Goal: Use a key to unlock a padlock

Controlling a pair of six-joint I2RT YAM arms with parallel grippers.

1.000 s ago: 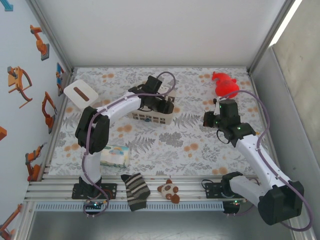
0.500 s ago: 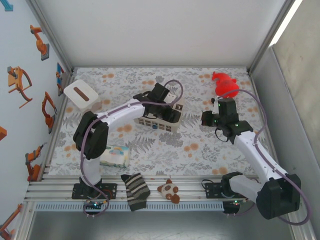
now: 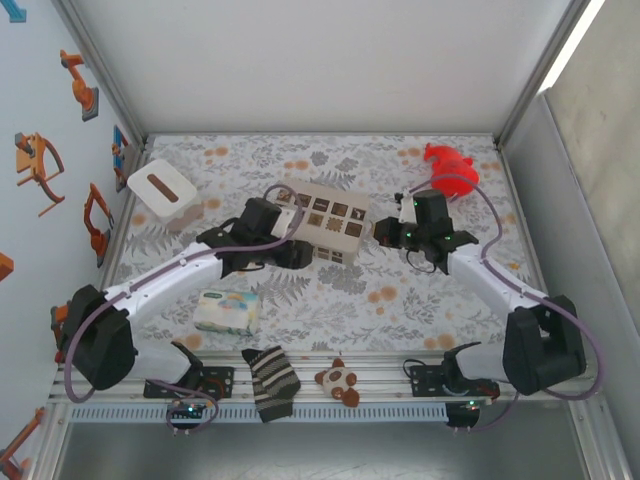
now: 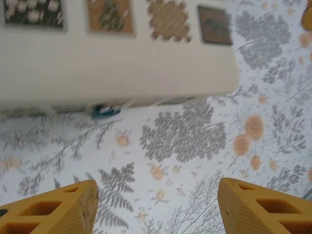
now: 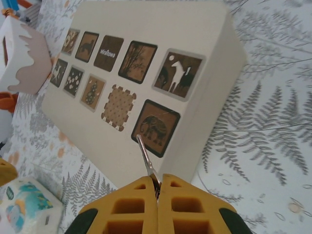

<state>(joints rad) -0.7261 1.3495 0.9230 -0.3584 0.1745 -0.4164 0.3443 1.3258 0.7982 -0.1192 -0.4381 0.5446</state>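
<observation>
You're pinching the key (image 5: pixel 146 157) in the right gripper (image 5: pixel 157 184), left gripper (image 4: pixel 157 189) gaping empty — the unheld padlock (image 4: pixel 105 111) risks swinging on the front of the box (image 4: pixel 117 68).

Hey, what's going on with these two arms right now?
The right gripper has its jaws shut on a thin metal key, held close to the cream patterned box. The left gripper hangs open over the floral mat, facing the box. A small bluish padlock hangs on the front of the box. The key is not yet at the lock.
</observation>
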